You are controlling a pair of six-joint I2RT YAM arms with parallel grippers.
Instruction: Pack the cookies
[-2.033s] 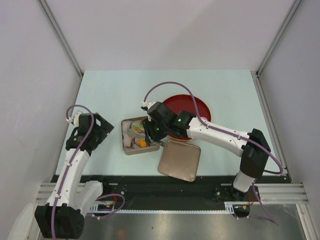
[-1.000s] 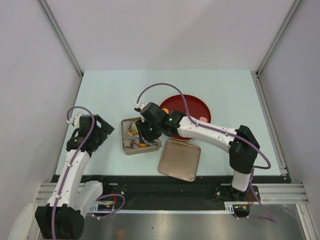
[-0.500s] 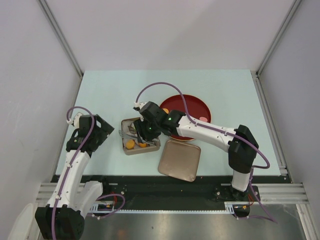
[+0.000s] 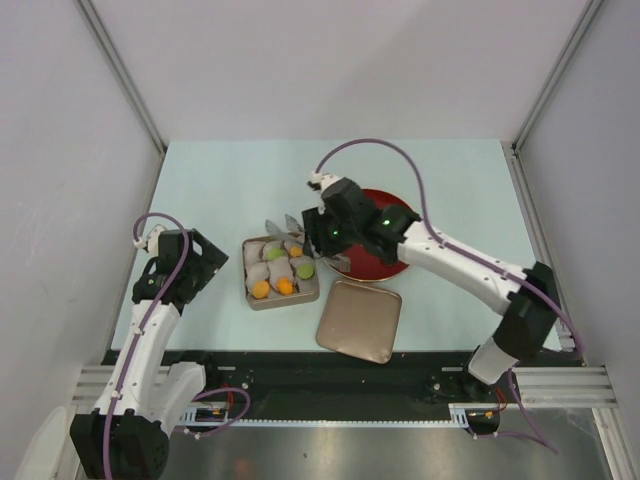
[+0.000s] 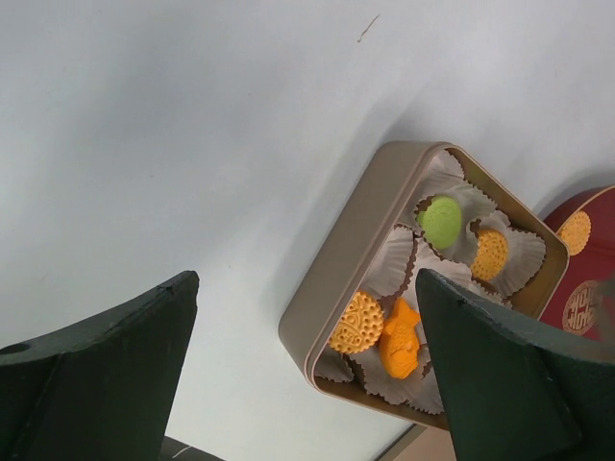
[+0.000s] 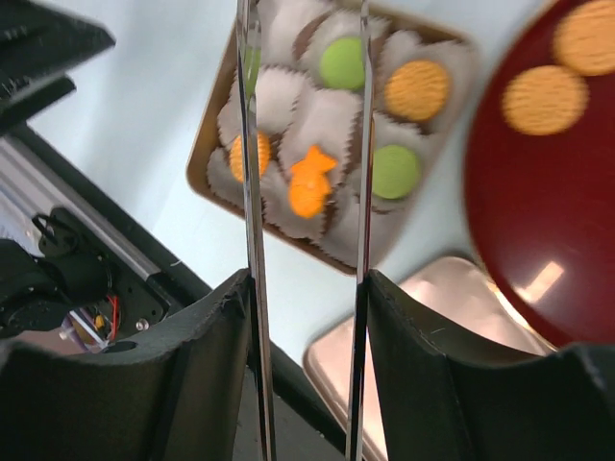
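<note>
Seen from above, my right claw (image 4: 313, 249) hangs over the far edge of the tin (image 4: 246, 272), jaws apart, gripping a pair of silver tongs. The tin sits left of the plate (image 4: 392, 200), with the lid (image 4: 360, 320) just beside it on the near side. The cookies (image 4: 284, 286) lie in paper cups inside the tin, orange and green. My left claw (image 4: 210, 258) is near the tin's left side, spread wide and empty.

From my left wrist, the tin lies ahead between my dark fingers (image 5: 106, 365). It holds a green cookie, round orange ones and an orange one that looks fish-shaped. One more orange disc shows on the plate.

From my right wrist, the two thin blades (image 6: 252, 240) of my silver tongs stand parallel above the tin (nothing between them). Five cookies show below, and two orange ones lie on the plate, somewhat blurred.
</note>
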